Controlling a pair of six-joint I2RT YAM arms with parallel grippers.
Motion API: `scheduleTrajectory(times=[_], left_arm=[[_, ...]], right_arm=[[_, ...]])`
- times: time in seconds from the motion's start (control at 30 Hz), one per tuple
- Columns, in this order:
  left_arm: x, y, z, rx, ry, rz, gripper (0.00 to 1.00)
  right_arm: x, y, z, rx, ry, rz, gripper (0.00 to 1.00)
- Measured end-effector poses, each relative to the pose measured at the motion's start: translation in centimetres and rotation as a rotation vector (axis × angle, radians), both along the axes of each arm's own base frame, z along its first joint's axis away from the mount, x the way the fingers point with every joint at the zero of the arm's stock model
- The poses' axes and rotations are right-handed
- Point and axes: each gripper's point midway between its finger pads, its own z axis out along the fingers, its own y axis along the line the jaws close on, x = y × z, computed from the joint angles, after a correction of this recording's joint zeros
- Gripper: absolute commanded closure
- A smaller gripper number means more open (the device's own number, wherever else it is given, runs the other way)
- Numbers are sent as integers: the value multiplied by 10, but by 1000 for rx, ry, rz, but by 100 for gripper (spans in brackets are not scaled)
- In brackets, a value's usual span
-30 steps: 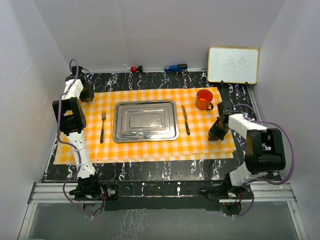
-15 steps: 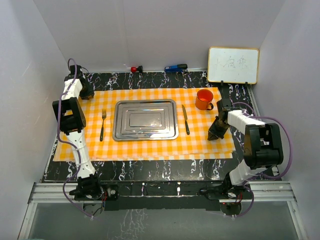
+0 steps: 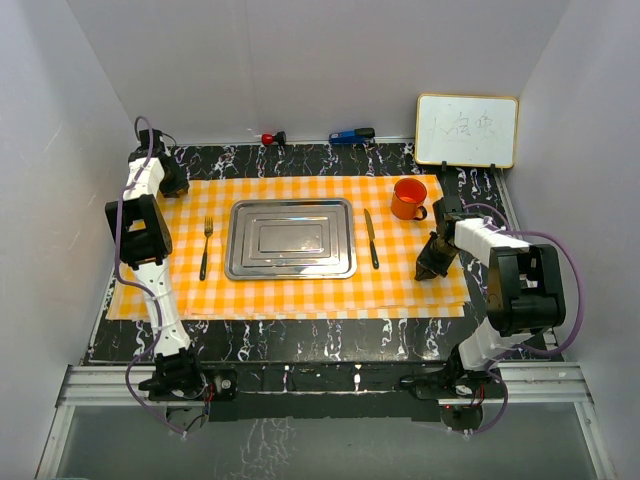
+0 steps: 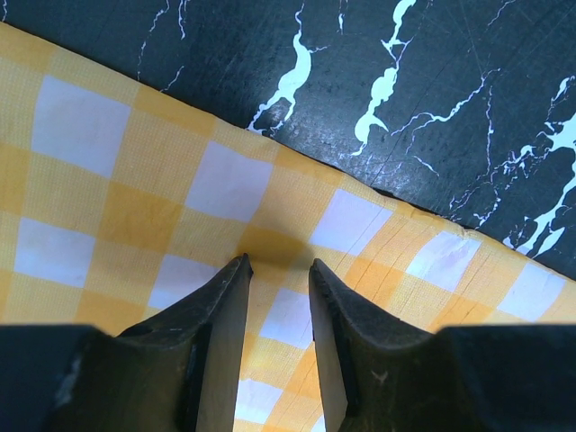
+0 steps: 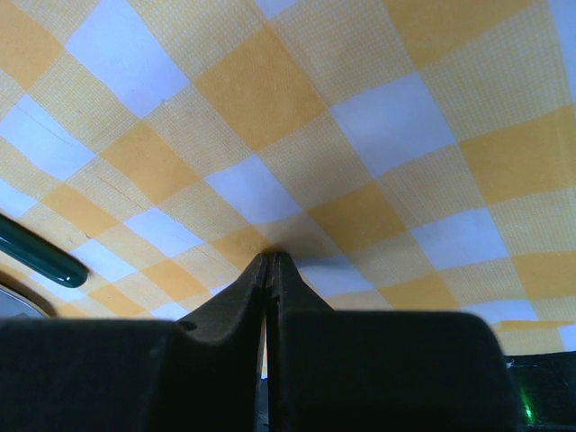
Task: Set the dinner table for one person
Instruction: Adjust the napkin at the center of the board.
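place setting laid out, both tools down at the cloth

the bench [image 3: 300,340], black with white veining, fills the middle of the top view. an orange-and-white checked cloth [image 3: 290,295] covers most of it, leaving bare strips along the near and far edges.

a rectangular steel tray [image 3: 291,240] lies at the cloth's centre. a fork [image 3: 206,250] lies just left of it and a knife [image 3: 371,240] just right, both pointing far. an orange mug [image 3: 407,199] stands upright at the far right of the cloth, beyond the knife. a small whiteboard [image 3: 467,130] leans at the far right corner of the bench.

the left tool [image 4: 279,263] is at the cloth's far left corner, its fingers apart, with only checked fabric showing in the gap and the tips right at the cloth by its far edge. whether they touch it is unclear.

the right tool [image 5: 269,255] is on the right part of the cloth, nearer than the mug, with its fingers pressed together and the tips down at the fabric. i cannot tell whether any cloth is pinched between them.
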Motion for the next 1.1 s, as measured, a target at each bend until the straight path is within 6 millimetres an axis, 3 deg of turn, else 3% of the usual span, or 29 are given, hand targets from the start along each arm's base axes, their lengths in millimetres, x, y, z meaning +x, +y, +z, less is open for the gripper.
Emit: scheduleTrajectory(times=[0.2, 0.43, 0.6, 0.67, 0.77, 0.97, 1.1], left_arm=[[0, 0, 0, 4, 1, -8, 59], [-7, -3, 3, 7, 2, -32, 50], [-22, -7, 5, -7, 57, -40, 46], [-30, -9, 7, -14, 85, -40, 39], [-37, -10, 18, -17, 100, -41, 37], [-30, -7, 59, 6, 44, -34, 36], [-30, -3, 76, 25, 20, -17, 36]], right_arm=[[5, 2, 3, 6, -8, -14, 69], [11, 4, 8, -19, -22, -9, 69], [14, -8, 10, -85, -30, -12, 69], [18, -15, 14, -120, -36, -16, 69], [33, -21, 29, -150, -74, -12, 70], [90, -22, 83, -158, -246, -2, 70], [115, -24, 97, -178, -296, 22, 71]])
